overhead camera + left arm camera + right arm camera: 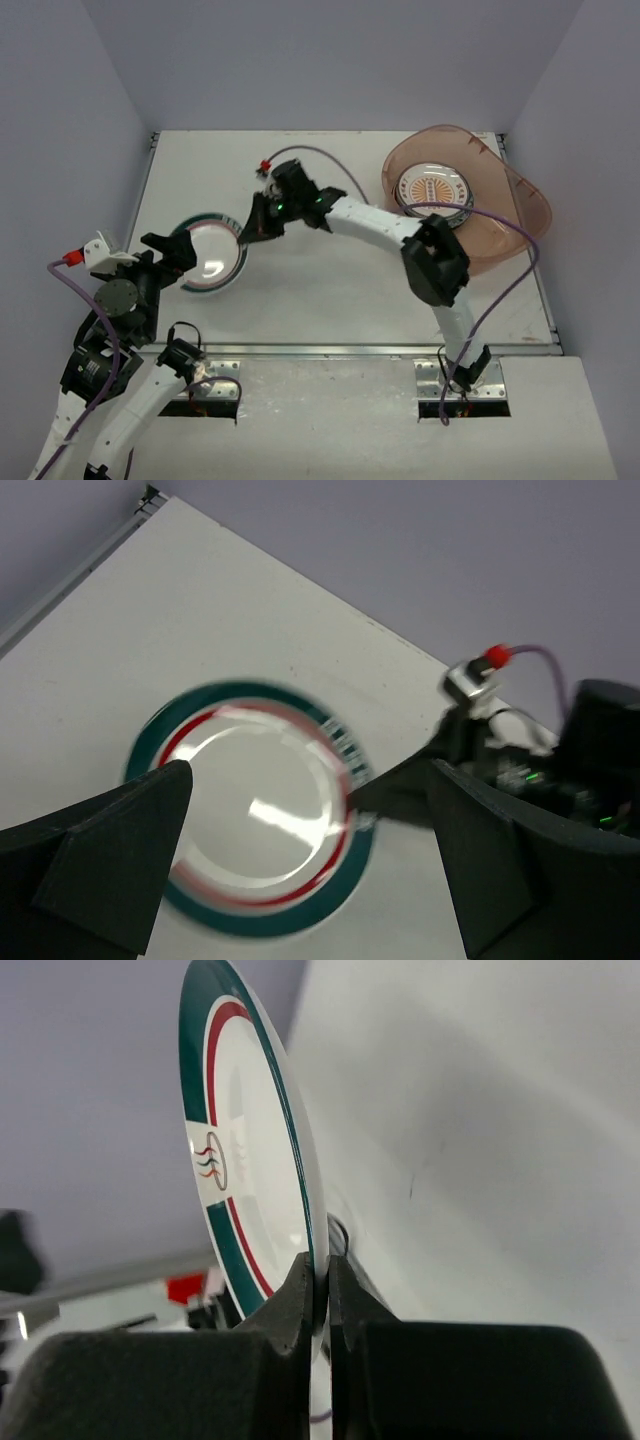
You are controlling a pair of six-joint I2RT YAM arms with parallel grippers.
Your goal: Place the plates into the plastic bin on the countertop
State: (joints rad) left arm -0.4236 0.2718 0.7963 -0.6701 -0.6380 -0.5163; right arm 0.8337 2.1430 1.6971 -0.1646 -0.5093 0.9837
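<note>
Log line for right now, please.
right jaws: shut on teal-rimmed plate rim | left jaws: open, near that plate | bin: sunburst plate inside

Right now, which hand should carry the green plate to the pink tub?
The right hand: it pinches the rim of the teal-rimmed plate, and the plastic bin sits on its side. The left hand is open, holding nothing.

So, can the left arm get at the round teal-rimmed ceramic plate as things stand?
Likely yes: the open left end effector sits right at the teal-rimmed plate, nothing between them, though the right end effector grips the opposite rim.
</note>
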